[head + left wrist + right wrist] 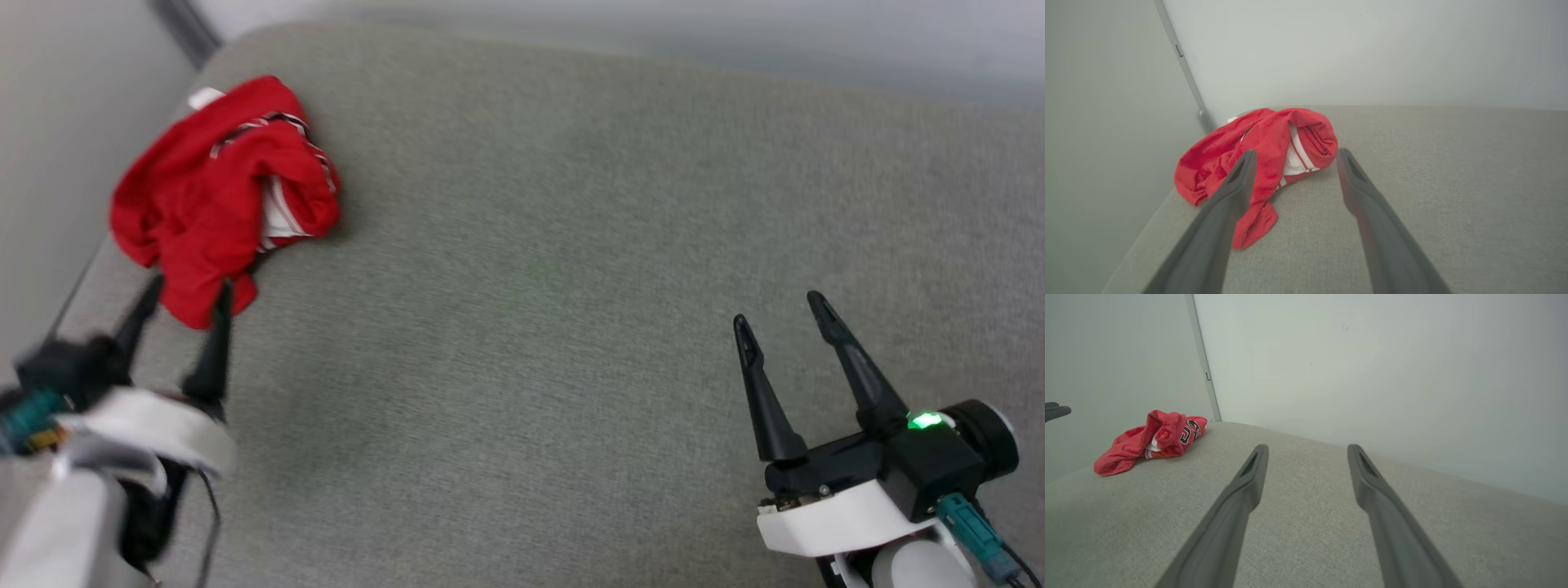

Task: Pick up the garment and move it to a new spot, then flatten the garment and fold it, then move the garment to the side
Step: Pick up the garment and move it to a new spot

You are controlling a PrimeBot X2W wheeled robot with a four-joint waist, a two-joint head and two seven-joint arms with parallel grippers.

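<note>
left arm: comes in at 8 o'clock of the head view, pale forearm low in the corner, wrist blurred, fingers pointing toward 12-1 o'clock at the garment [212, 188]

left gripper [191, 284]: jaws spread wide, nothing between them; from the head both fingertips overlap the shirt's near red flap. Left wrist view: its left finger crosses in front of the red cloth, right finger sits over bare cushion just beside the white sleeve part. Contact with the cloth: can't tell, no fabric pinched

right arm: enters at 4-5 o'clock of the head view, white wrist housing with a green light lit and a teal plug at its side, fingers pointing toward 11-12 o'clock

right gripper [776, 308]: jaws wide apart, empty, above bare grey cushion [531, 245], well apart from the shirt

garment: crumpled heap at 10 o'clock of the head view, near the cushion's far-left corner, close to its left edge. Mostly red, white sleeve and red-white striped trim showing in the folds. Right wrist view has it at 9 o'clock [1147, 443], black white-outlined lettering partly visible on the bunched front, not readable

behind the cushion: pale wall [1372, 53], thin grey vertical strip [1184, 65] at 11 o'clock of the left wrist view
</note>
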